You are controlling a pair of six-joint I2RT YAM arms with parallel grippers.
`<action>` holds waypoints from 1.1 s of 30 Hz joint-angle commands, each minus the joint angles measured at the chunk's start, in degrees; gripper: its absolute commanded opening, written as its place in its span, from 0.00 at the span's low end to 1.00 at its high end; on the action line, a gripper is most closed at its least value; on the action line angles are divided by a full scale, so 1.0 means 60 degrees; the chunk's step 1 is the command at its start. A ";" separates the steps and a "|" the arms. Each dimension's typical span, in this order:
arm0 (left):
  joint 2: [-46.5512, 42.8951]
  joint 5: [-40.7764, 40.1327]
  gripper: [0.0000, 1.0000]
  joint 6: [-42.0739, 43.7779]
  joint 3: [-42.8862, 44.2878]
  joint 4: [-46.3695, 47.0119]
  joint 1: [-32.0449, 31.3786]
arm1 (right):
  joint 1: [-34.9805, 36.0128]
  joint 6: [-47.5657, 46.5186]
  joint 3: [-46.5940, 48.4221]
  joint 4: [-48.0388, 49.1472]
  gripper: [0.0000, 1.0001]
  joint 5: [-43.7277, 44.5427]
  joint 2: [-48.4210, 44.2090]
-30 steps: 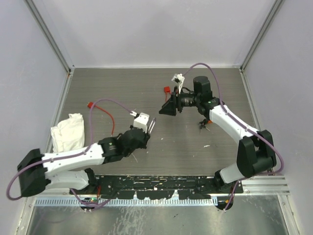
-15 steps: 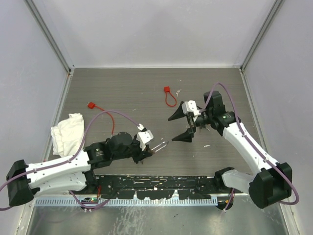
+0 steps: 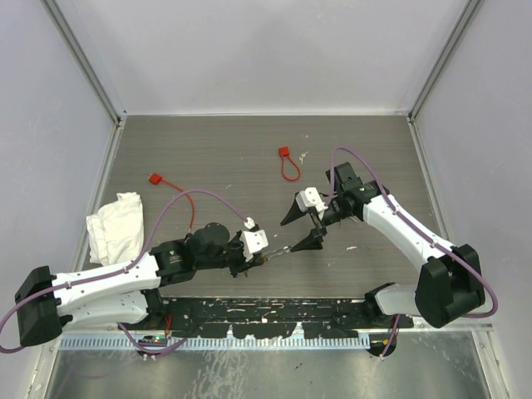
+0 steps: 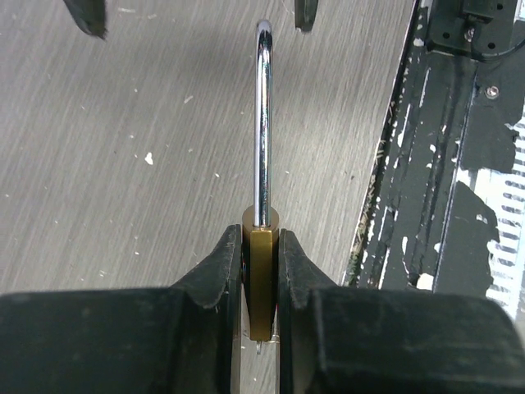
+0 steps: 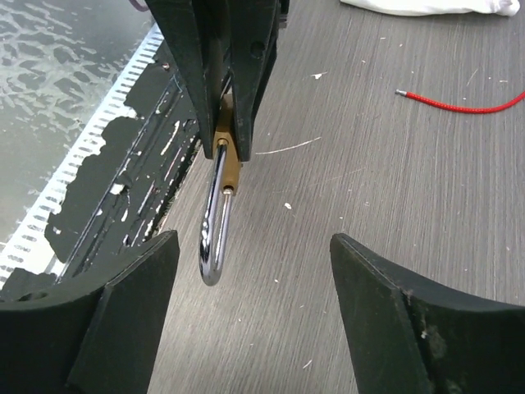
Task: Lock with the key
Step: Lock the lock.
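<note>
The left claw (image 4: pixel 261 246) is clamped on a brass padlock (image 4: pixel 262 275), its two dark fingers pressed flat against the sides of the body. The chrome shackle (image 4: pixel 262 123) sticks straight out ahead of the fingertips, above the grey table (image 4: pixel 123 164). A small silver tip shows at the padlock's base, back between the fingers; it is too small to tell what it is.

The right claw (image 3: pixel 301 231) faces the left one with its fingers wide apart and nothing between the pads. In its wrist view the shackle's bend (image 5: pixel 212 271) hangs just inside the gap, nearer the finger on the picture's left and touching neither.

In the top view the padlock (image 3: pixel 278 252) bridges the short gap between the two claws.

The key cannot be picked out in any view, and neither claw visibly holds it.

Beyond the right claw, towards the far wall, lies a red cable loop (image 3: pixel 288 166). Off to the far side of the left arm lie a red cable tie (image 3: pixel 155 178) and, nearer the table's edge, a crumpled white cloth (image 3: pixel 115 224).
</note>
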 commanded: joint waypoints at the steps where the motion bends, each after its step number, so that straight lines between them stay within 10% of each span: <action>1: -0.0191 0.0104 0.00 0.0362 0.0400 0.1862 0.0100 | 0.0178 -0.0781 0.0422 -0.0486 0.78 -0.0021 0.0093; 13: -0.0172 -0.0015 0.00 0.0224 0.0300 0.2543 0.0214 | 0.0360 -0.0548 0.0541 -0.0418 0.45 -0.0006 0.0121; 19: -0.0302 -0.0159 0.00 0.0055 0.0118 0.2852 0.0235 | 0.0396 -0.0584 0.0665 -0.0661 0.04 -0.0291 -0.0022; 23: -0.0361 -0.0285 0.02 -0.0163 -0.0169 0.3326 0.0250 | 0.0418 -0.0246 0.1182 -0.0990 0.01 -0.0290 -0.0024; 29: -0.0916 -0.0674 0.97 -0.1065 -0.1590 0.5515 0.0320 | 0.0227 0.0786 0.2031 -0.1374 0.01 -0.0015 0.0270; 33: -0.1419 -0.0854 0.98 -0.1693 -0.2449 0.6765 0.0412 | 0.0130 0.1173 0.2202 -0.1334 0.01 -0.0072 0.0304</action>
